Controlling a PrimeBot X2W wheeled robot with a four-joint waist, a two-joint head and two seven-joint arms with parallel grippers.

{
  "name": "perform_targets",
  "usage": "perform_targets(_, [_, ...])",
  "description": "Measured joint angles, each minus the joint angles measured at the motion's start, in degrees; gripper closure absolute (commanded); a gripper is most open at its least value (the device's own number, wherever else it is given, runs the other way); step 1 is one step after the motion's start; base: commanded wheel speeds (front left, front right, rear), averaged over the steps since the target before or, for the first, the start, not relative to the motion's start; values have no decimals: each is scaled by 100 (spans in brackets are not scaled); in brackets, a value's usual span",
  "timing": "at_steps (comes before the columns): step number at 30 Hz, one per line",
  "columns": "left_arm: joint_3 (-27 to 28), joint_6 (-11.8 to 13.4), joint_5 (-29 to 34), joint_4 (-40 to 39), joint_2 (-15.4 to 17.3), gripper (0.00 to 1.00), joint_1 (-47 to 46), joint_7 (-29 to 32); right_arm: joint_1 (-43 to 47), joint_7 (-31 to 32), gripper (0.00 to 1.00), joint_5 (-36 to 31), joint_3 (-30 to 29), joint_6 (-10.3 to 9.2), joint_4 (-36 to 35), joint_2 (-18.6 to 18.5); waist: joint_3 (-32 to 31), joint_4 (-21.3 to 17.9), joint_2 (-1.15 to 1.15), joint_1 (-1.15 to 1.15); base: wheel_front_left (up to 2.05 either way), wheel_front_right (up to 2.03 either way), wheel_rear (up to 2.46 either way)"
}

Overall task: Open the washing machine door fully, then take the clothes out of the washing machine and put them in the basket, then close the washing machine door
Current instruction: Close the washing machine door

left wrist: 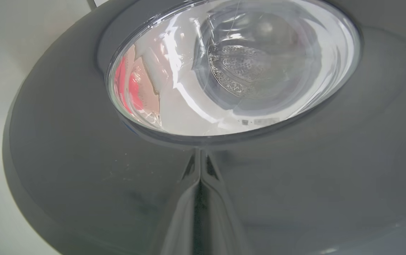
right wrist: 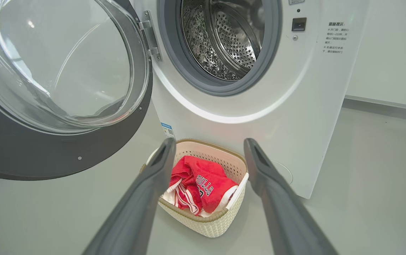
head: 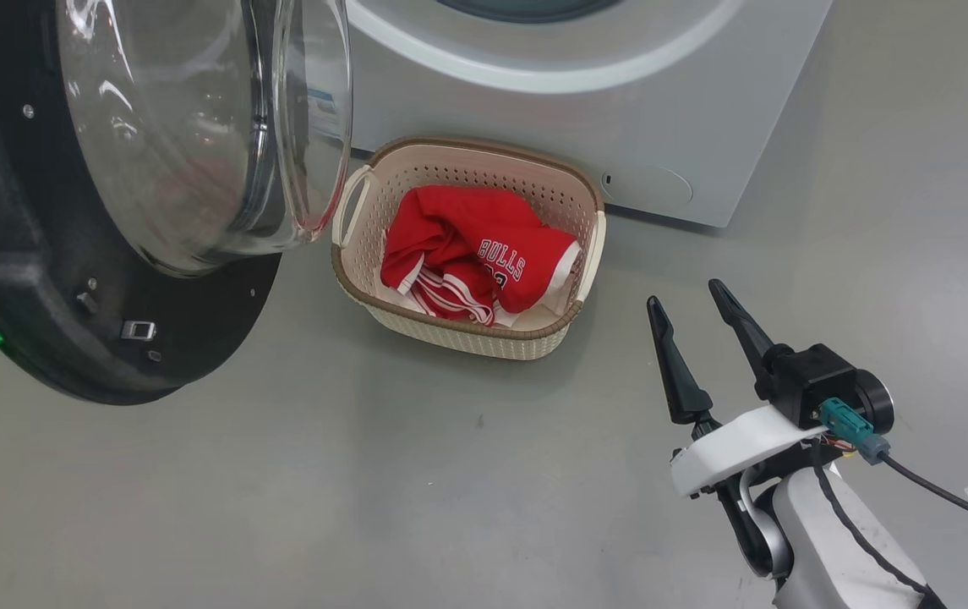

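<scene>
While the washing machine door (head: 19,279) is swung open, the clothes (head: 467,254) are seen heaped in the basket (head: 467,338) in front of the washing machine (head: 534,118); the right pincer (head: 685,292) is released, the left pincer (left wrist: 200,170) clenched.

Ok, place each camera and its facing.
Head view: from the head, down at the cream perforated plastic basket holding the red jersey; open right hand.
Left wrist view: from that wrist, at the round black-rimmed glass door; shut left hand below.
Right wrist view: from that wrist, at the white washing machine; open fingers.
Head and right wrist share basket, jersey, door.
</scene>
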Motion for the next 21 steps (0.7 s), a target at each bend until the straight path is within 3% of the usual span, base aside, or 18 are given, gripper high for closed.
perform_targets(12, [-219,-1,-56,-985,-341,100,432,160,47,-19,0,7,56,0,48,24,-81,-21,0,0,0,0,0])
perform_targets(21, [-186,-1,113,-1847,-289,100,910,-490,62,-25,0,15,74,0,65,36,-150,-44,0,0,0,0,0])
